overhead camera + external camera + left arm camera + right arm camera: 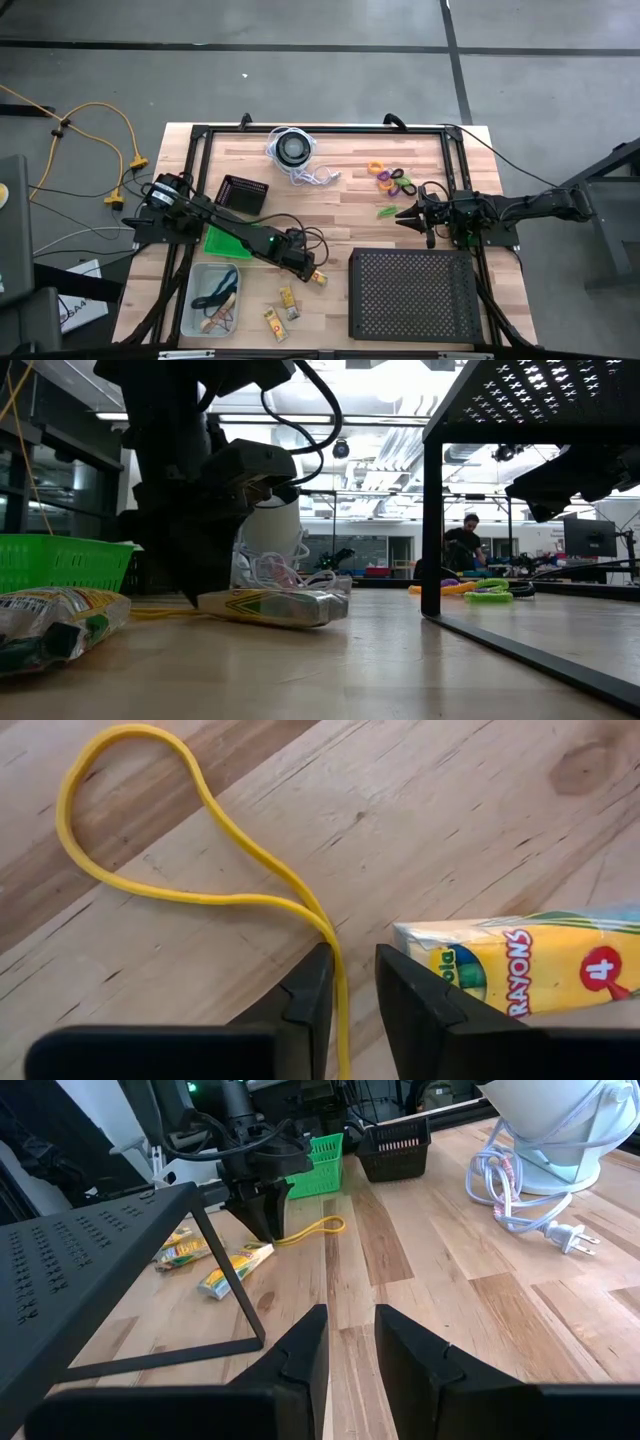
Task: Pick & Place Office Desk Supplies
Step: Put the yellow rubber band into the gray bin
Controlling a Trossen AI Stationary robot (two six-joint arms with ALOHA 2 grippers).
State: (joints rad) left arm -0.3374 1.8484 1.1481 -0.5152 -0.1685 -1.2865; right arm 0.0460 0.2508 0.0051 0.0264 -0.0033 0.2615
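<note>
A yellow rubber band lies in a loop on the wooden table, its tail running back between the fingers of my left gripper. That gripper points steeply down at the table's middle, fingers a narrow gap apart. A yellow crayon packet lies flat right beside one finger, also seen in the low view. My right gripper waits at the table's right, slightly open with nothing between its fingers. My left gripper stands over the yellow band's tail, which runs along the inner side of one finger. The gap is wider than the band. Whether the fingers touch it, I cannot tell. The band lies slack on the table.
A clear bin with bands sits near left, two more packets beside it. Green basket, black basket, a white lamp-like device with white cord, coloured rings at far right, and a raised black perforated tray.
</note>
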